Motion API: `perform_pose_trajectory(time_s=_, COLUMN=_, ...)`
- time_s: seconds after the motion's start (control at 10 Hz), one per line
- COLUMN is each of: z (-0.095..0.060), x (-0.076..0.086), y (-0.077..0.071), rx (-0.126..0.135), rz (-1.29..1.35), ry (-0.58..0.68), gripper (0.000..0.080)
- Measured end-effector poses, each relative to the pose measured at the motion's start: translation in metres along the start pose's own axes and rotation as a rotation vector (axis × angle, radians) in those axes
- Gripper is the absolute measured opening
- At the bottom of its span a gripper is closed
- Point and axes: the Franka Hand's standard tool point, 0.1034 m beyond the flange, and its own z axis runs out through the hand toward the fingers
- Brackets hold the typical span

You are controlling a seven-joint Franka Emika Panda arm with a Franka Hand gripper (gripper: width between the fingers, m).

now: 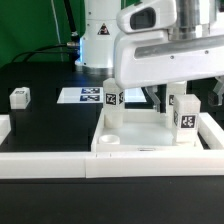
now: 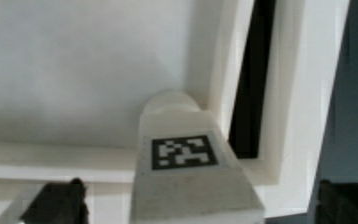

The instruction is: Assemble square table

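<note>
Wrist view: leg peg (image 2: 190, 150) amid pincer (image 2: 202, 204)

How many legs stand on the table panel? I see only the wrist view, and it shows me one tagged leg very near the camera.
Observer: I count three tagged legs upright on the square panel: a left leg and two right legs, as the exterior view shows them.
Operator: Is there a leg outside the panel?
Observer: Yes. One loose leg peg sits on the black table, well off to the exterior view's left of the panel.
Operator: Which corner is free for it?
Observer: The corner socket at the panel's near left, in front of the left leg, is empty.
</note>
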Motion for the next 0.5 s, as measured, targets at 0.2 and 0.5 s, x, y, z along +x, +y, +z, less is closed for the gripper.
perform_pose_trajectory(time_s=0.2, z=0.0023, x=0.0046, y=0.0121, rx=0.004, rz=0.015, ry=-0.104, gripper=0.0649)
perform_pose_trajectory(time_s=0.5, z=0.0028, x=0.0038, y=0.0104, rx=0.004, rz=0.039, ry=-0.104, gripper=0.0588)
